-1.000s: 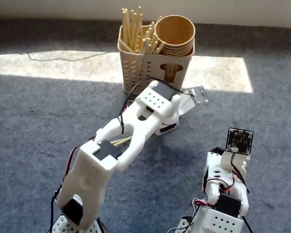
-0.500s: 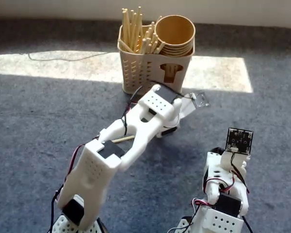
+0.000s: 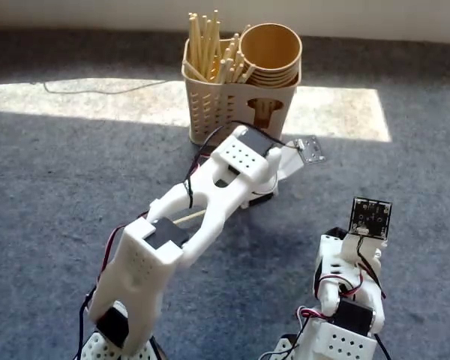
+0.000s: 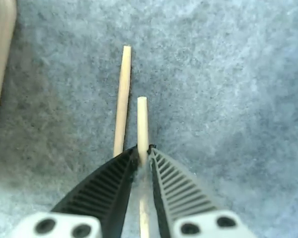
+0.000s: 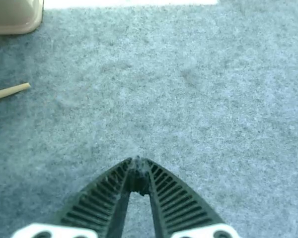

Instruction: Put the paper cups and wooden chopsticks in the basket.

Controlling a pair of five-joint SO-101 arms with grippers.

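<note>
My left hand [image 4: 144, 149] is clamped on a chopstick [image 4: 142, 119], whose end pokes out past the tips, low over the carpet [image 4: 228, 74]. A second chopstick [image 4: 122, 94] lies on the carpet just beside it, nearly parallel; I cannot tell whether the two touch. On the other side the carpet is open. The basket [image 3: 240, 112] stands near, just beyond my left arm [image 3: 210, 202], and its wall edges into the left wrist view. One side of it holds a bundle [image 3: 208, 45] of chopsticks standing upright; the other holds stacked cups [image 3: 271, 52].

My right hand [image 5: 137, 173] has its fingers together on nothing. It hangs over carpet well apart from the basket, with free room all round.

The carpet is grey. A band of sun [image 3: 75, 101] crosses it past the basket, and a thin cable [image 3: 97, 91] lies in that band.
</note>
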